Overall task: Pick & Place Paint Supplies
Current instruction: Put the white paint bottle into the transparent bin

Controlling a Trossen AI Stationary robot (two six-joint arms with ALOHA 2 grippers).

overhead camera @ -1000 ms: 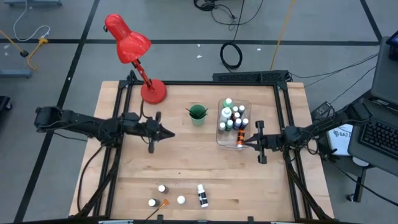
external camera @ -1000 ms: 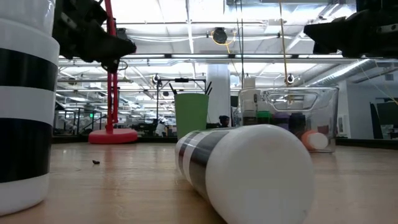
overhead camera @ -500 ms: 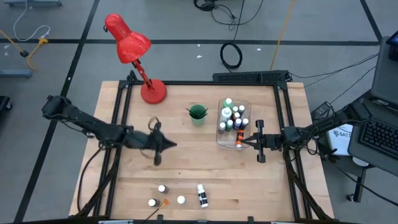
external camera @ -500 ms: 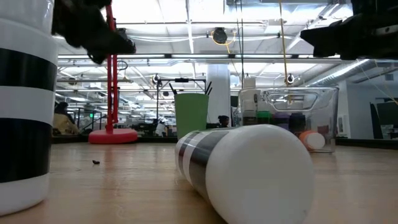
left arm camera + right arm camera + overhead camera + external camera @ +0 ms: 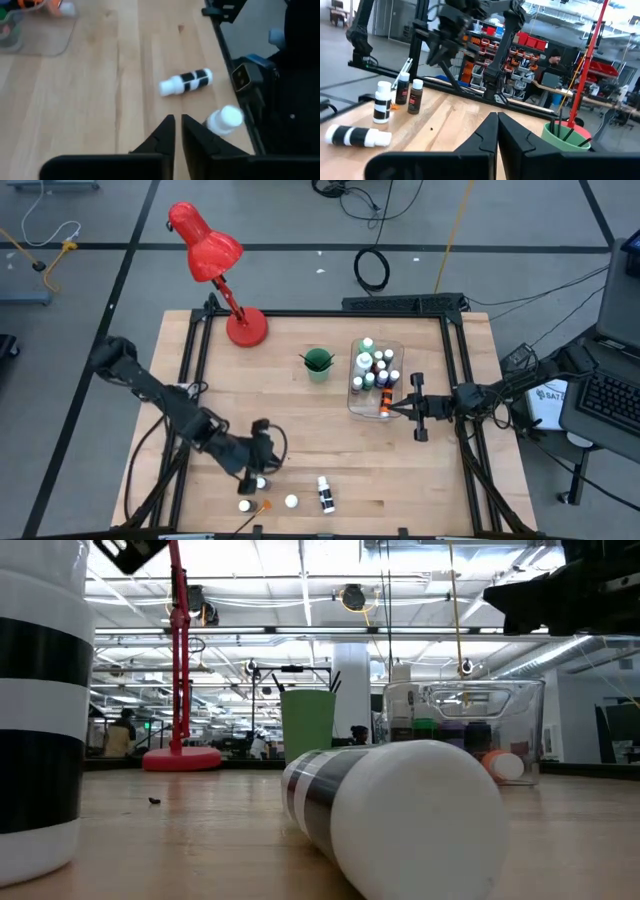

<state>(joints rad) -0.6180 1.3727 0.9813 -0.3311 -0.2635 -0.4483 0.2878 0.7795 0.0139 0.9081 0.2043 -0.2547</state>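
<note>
1. High view: most small paint bottles (image 5: 374, 367) already sit in the clear bin (image 5: 355, 401) near the desk's far right part; brushes (image 5: 318, 360) stand in the green cup (image 5: 318, 374) just beside it, toward the desk middle.
2. Left to do, my estimate: a cluster at the near edge, left of centre. Three small white-capped bottles (image 5: 291, 501), one banded bottle lying on its side (image 5: 325, 494), and an orange-tipped item (image 5: 264, 506) I can't identify.
3. So roughly two thirds done, judging by counts; the near-edge group is untouched on the desk.
4. Left hand (image 5: 262, 470) is well above that cluster, near one small bottle (image 5: 260, 482); not touching it. In left wrist view its fingers (image 5: 165, 135) are nearly pressed together with a thin slit, holding nothing. Lying banded bottle (image 5: 186, 82) and an upright white-capped one (image 5: 226, 119) show ahead of it.
5. Right hand (image 5: 392, 406) waits at the bin's near right side, fingers pressed together, empty; right wrist view confirms (image 5: 496, 131).
6. Around: red lamp (image 5: 232, 315) at the far left corner, well apart from the work. Black frame rails along the desk edges.
7. In the way: remaining bottles sit close together, so neighbours may get knocked. Lying bottle could roll. The nearly shut left fingers need spreading before any grab.
</note>
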